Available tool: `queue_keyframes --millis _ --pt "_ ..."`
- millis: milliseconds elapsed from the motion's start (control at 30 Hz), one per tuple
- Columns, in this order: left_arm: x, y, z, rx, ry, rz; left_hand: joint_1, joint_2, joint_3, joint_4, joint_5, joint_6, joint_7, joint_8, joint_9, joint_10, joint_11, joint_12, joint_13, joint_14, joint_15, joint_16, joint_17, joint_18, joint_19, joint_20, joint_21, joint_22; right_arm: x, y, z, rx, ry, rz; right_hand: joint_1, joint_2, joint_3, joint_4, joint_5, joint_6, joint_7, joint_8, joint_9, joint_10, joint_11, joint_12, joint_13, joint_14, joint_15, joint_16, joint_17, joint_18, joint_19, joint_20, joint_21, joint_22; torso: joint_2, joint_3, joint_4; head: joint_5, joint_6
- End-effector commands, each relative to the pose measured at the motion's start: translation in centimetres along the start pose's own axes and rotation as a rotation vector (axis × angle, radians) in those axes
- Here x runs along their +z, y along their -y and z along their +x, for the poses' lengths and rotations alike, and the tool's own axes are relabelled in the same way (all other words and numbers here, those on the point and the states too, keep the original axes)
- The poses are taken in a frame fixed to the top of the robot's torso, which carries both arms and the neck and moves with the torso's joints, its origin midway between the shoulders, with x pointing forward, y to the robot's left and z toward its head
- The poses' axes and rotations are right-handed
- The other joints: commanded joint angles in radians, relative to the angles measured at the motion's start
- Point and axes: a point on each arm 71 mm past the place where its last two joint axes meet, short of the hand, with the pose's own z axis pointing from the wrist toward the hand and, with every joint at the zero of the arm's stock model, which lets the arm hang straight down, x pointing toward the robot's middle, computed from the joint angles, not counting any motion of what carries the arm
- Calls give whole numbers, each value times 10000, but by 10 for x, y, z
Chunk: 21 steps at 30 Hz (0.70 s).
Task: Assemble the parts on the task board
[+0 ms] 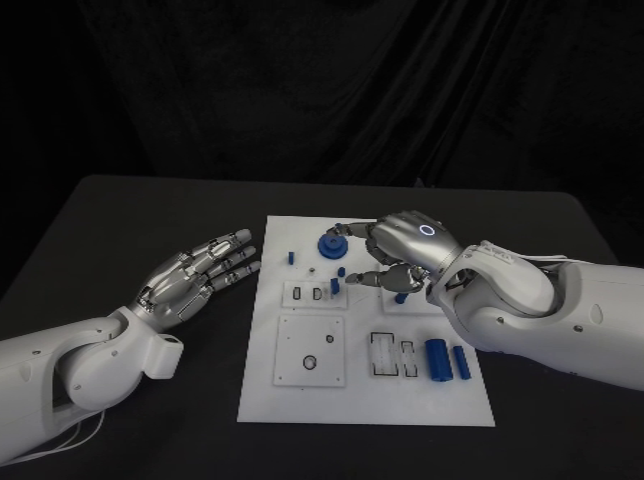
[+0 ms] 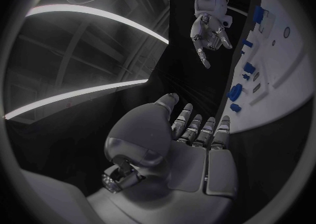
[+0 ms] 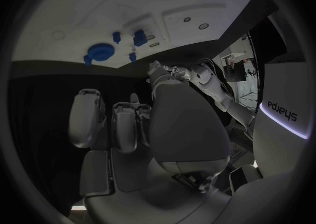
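The task board (image 1: 363,400) lies in the middle of the table (image 1: 120,230) with blue parts (image 1: 438,360) on it, the right hand (image 1: 394,250) hovers curled above its far parts, seemingly reaching to pick one, whether it holds anything I cannot tell, and the left hand (image 1: 200,275) hovers released beside the board.

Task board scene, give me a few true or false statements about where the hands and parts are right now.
1. The left hand hovers over the black table beside the task board, holding nothing. True.
2. The right hand hovers off the board, over bare table. False: it is over the board's far half.
3. A blue cylinder lies on the board's near right part. True.
4. The left hand's fingers are curled into a fist. False: they are stretched out and apart.
5. The round blue part sits at the board's near edge. False: it is near the far edge.
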Motion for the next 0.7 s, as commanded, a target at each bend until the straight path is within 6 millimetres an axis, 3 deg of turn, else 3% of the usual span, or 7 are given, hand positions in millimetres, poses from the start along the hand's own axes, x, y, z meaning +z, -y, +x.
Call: queue_keyframes --millis 33,233,333,400,433,600,700 --pt "11 5 4 1159 155 -288 -162 84 67 -15 115 73 48 13 -11 422 401 608 122 2184 127 1655 628 -264 717 -17 410 186 -3 6 -9 45 498 -159 75 258 104 -26 91 440 7 119 83 647 -86 30 2240 812 -65 27 2026 -99 46 -58 78 1844 -289 117 60 -13 -8" --pt "30 5 2 1825 -118 -1082 -173 13 266 281 232 47 167 -69 -52 910 849 1575 264 3243 328 3141 1002 -519 2714 -54 1492 636 -9 33 -13 45 351 52 454 478 227 -315 1067 1109 57 419 109 658 -59 47 2260 786 -44 -53 1969 -98 25 -49 93 1841 -703 315 63 234 -315" --pt "37 6 -2 1998 -401 -1054 -440 -156 -206 1481 -124 369 89 10 -7 1523 834 2579 430 3453 224 3820 1170 -457 3798 -89 2066 848 -11 44 -14 46 398 117 511 544 258 -352 1404 1612 10 607 132 903 -91 273 2493 826 -71 49 2054 -155 129 -57 408 1919 -888 392 11 400 -393" --pt "43 6 -6 2119 -473 -904 -598 -248 -582 2347 -1126 676 76 106 48 1939 861 3125 530 3614 164 4153 1272 -382 4061 -112 2200 886 -13 50 -14 24 426 194 497 558 257 -334 1406 1705 8 633 131 931 -98 298 2519 832 -75 62 2065 -163 145 -62 457 1931 -995 427 -8 448 -438" --pt "45 7 -7 2184 -474 -839 -955 -138 -956 2258 -2184 934 111 192 95 2441 944 3497 665 4076 23 4673 1485 -272 4575 -120 2515 1014 -13 53 -14 14 428 233 496 567 260 -329 1403 1727 8 639 129 916 -99 285 2505 832 -76 60 2064 -164 147 -64 462 1932 -1082 458 -22 470 -487" --pt "55 4 -10 2885 -729 -760 -959 93 -1846 2415 -3229 1215 259 266 148 3370 1043 4430 1044 4431 -140 6156 2129 -113 5711 -194 3200 1312 -16 62 -14 -47 257 452 654 611 348 -402 1598 1868 22 638 89 919 -96 287 2507 836 -79 64 2068 -166 149 -72 483 1934 -1340 575 -48 496 -719" --pt "63 0 -7 3131 -1191 -869 -1639 148 -2715 2426 -4253 1383 270 313 182 3894 1016 4661 1135 4357 -192 6513 2274 -153 5837 -222 3250 1338 -16 67 -12 -90 30 653 675 625 366 -410 1634 1891 25 637 82 905 -95 275 2494 835 -79 57 2064 -166 147 -72 481 1933 -1393 634 -69 525 -796"
